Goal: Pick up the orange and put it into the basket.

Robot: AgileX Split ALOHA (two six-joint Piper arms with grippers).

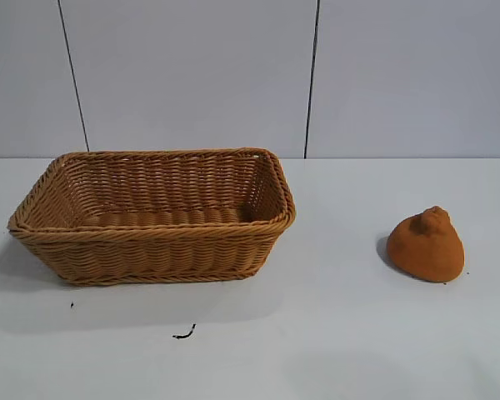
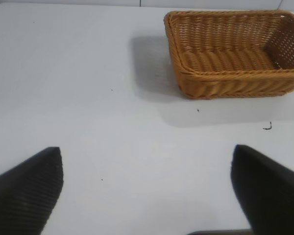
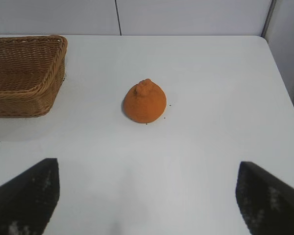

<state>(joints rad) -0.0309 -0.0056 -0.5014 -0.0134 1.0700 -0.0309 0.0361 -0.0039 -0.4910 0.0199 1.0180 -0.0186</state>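
Note:
The orange (image 1: 427, 244) is a brownish-orange, teardrop-shaped fruit with a knobby top. It sits on the white table at the right, apart from the basket (image 1: 154, 242), a tan woven wicker basket at the left, which holds nothing. Neither gripper shows in the exterior view. My right gripper (image 3: 149, 171) is open and empty above the table, with the orange (image 3: 145, 102) ahead of it and a corner of the basket (image 3: 24, 73) off to one side. My left gripper (image 2: 148, 159) is open and empty above bare table, with the basket (image 2: 235, 81) farther ahead.
A small dark scrap (image 1: 184, 333) lies on the table in front of the basket; it also shows in the left wrist view (image 2: 267, 127). The table's far edge meets a grey panelled wall (image 1: 317, 75). The table's side edge (image 3: 279, 73) runs past the orange.

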